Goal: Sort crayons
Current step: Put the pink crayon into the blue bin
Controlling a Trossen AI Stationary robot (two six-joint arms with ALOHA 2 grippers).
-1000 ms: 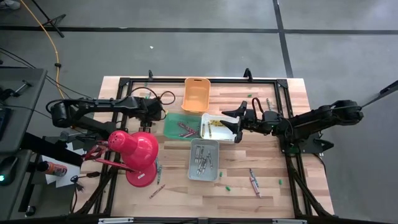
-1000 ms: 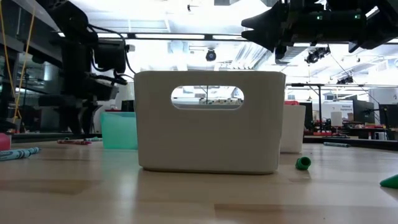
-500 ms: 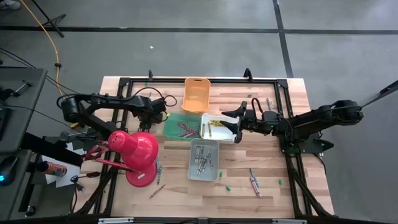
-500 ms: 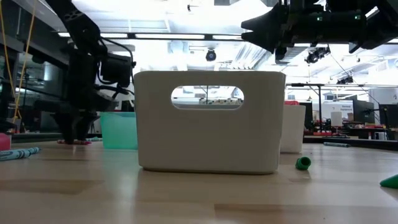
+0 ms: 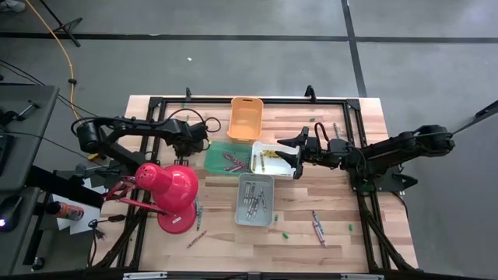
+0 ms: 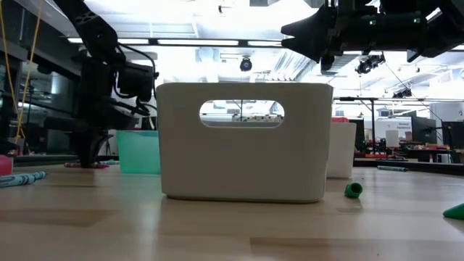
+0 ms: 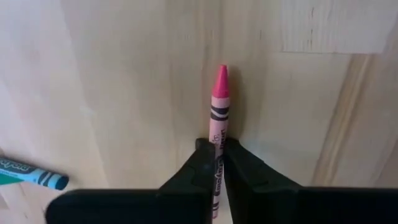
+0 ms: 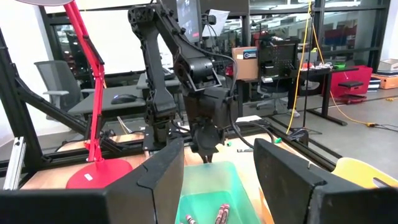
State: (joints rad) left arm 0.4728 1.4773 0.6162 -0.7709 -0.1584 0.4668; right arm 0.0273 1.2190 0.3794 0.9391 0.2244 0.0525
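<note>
Four plastic bins, orange (image 5: 246,118), green (image 5: 226,159), white (image 5: 272,159) and grey (image 5: 255,200), stand mid-table on pale wood planks (image 5: 327,241), beside a red desk lamp (image 5: 173,196); grey floor and a workshop with desks lie beyond. The left gripper (image 7: 218,163), down at the tabletop just left of the green bin, is pinched on a pink crayon (image 7: 217,106) with a paper wrapper and pointed tip; a blue crayon (image 7: 28,175) lies near. The right gripper (image 8: 219,167) hangs with jaws wide and empty above the white bin. Loose crayons (image 5: 317,227) lie on the wood.
</note>
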